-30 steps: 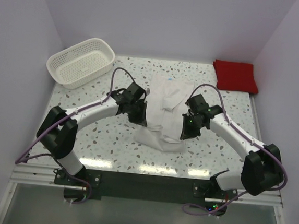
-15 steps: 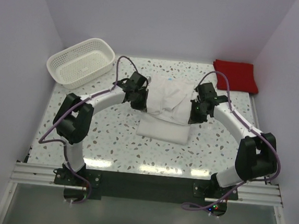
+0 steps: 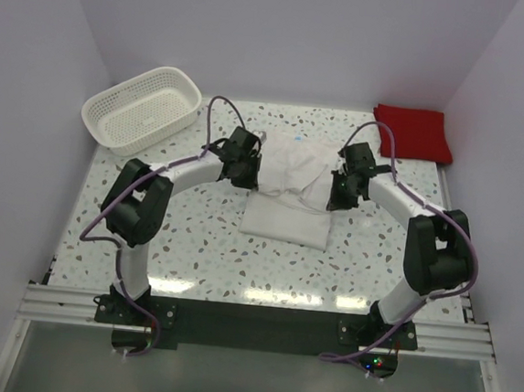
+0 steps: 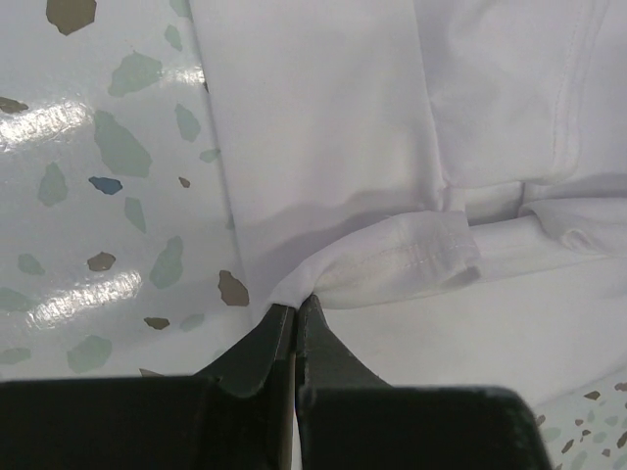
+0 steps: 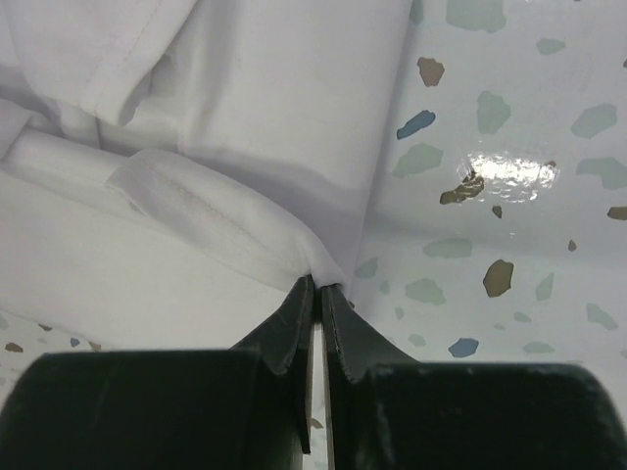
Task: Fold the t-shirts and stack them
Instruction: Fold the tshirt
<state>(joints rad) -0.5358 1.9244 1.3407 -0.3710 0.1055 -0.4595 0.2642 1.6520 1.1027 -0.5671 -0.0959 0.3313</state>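
Overhead plus close wrist views, shared white t-shirt [image 3: 287,224]

- You see the white t-shirt [image 3: 287,194] in the middle of the scene, partly folded. Its 6 o'clock end is a flat, smooth rectangle, and a rumpled, doubled-over layer sits toward 12 o'clock.
- Its stitched hem edge is drawn up and pinched on both sides. The left gripper [image 4: 296,311] clamps the cloth at 9 o'clock and the right gripper [image 5: 318,289] at 3 o'clock.
- Your red t-shirt [image 3: 412,133] lies at 2 o'clock from the white one, well apart. It is folded into a flat, tidy rectangle.
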